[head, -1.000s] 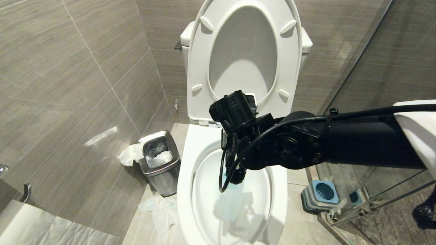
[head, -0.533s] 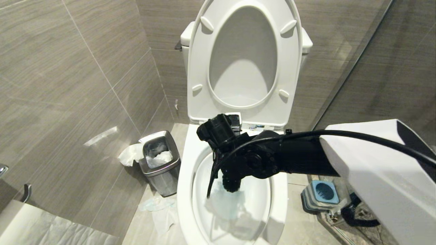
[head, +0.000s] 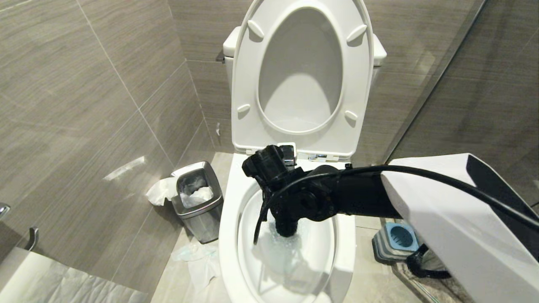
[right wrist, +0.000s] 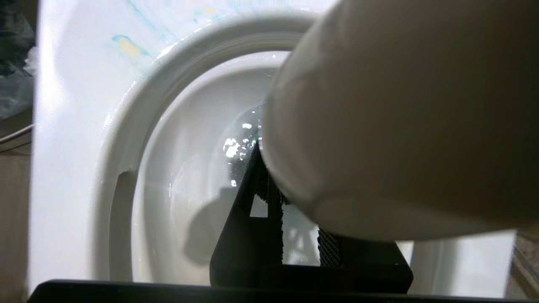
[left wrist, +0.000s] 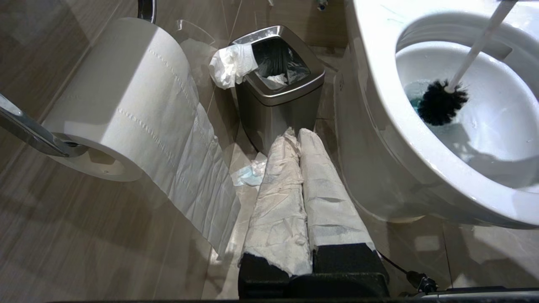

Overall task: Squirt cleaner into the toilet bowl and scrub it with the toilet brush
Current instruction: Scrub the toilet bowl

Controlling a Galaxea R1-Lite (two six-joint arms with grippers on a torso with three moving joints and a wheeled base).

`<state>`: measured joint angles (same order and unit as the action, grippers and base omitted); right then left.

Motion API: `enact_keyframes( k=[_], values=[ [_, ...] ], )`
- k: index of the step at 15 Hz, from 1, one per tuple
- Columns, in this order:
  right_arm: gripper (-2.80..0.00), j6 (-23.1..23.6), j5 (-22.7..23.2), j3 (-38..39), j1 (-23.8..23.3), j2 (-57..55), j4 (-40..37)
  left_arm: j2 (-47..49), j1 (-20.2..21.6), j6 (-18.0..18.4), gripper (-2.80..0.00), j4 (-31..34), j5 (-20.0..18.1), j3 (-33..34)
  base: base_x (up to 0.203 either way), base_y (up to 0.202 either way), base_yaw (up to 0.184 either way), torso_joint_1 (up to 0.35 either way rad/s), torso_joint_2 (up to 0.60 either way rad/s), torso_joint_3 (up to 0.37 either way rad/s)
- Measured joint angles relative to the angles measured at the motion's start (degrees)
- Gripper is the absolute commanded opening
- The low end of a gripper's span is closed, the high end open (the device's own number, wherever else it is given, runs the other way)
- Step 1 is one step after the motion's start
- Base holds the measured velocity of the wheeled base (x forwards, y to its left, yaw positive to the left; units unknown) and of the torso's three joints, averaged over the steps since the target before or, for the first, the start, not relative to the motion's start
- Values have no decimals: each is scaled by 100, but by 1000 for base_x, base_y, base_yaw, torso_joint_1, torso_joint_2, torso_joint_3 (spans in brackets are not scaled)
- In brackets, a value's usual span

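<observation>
Far left, a toilet paper roll [left wrist: 113,101] hangs on a metal holder, its loose sheet trailing down; the holder's bar is cut off at the frame edge. My left fingers [left wrist: 297,185], wrapped in white paper, are pressed together and hold nothing, pointing at the floor beside the steel waste bin [head: 198,202]. A crumpled tissue [left wrist: 230,65] hangs over the bin's rim; what lies deeper in its black liner I cannot make out. A pale scrap of paper [left wrist: 250,174] lies on the floor between bin and toilet.

Centre: the toilet bowl [head: 229,235], seat and lid raised. My right arm reaches across it, and from the head view the wrist hides my right fingers [right wrist: 290,210] altogether. In the right wrist view the rounded white tip of the handle fills most of the frame, so only parts of the fingers show; they pinch the toilet brush [left wrist: 442,103] by that handle. Its black bristle head sits inside the basin, at the edge of the teal-tinted water. The cleaner [left wrist: 414,94] shows as that tint and as faint streaks on the rim.

Right: the blue-topped brush holder [head: 396,240] stands on the floor, partly hidden behind my arm's white cover.
</observation>
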<state>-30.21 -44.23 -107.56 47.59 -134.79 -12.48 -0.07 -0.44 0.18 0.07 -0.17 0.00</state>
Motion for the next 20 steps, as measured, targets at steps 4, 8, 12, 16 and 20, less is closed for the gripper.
enact_keyframes(
  k=[4, 8, 12, 16, 20],
  values=[
    [-280, 4, -98, 547, 198, 973, -13, 0, 0, 0, -280, 1, 0, 0, 0, 0, 0, 0, 0, 0],
    [-280, 30, -135, 1249, 266, 1953, -23, 0, 0, -2, -280, 0, -1, 0, 0, 0, 0, 0, 0, 0],
    [-280, 41, -151, 1426, 268, 2221, -2, 0, 0, -4, -280, 2, 0, 0, 0, 0, 0, 0, 0, 0],
    [-280, 131, -150, 1453, 273, 2328, -11, 0, 0, 0, -280, 2, -1, 0, 0, 0, 0, 0, 0, 0],
    [-280, 498, -110, 1524, 294, 2439, -8, 0, 0, -2, -280, 2, -1, 0, 0, 0, 0, 0, 0, 0]
  ],
)
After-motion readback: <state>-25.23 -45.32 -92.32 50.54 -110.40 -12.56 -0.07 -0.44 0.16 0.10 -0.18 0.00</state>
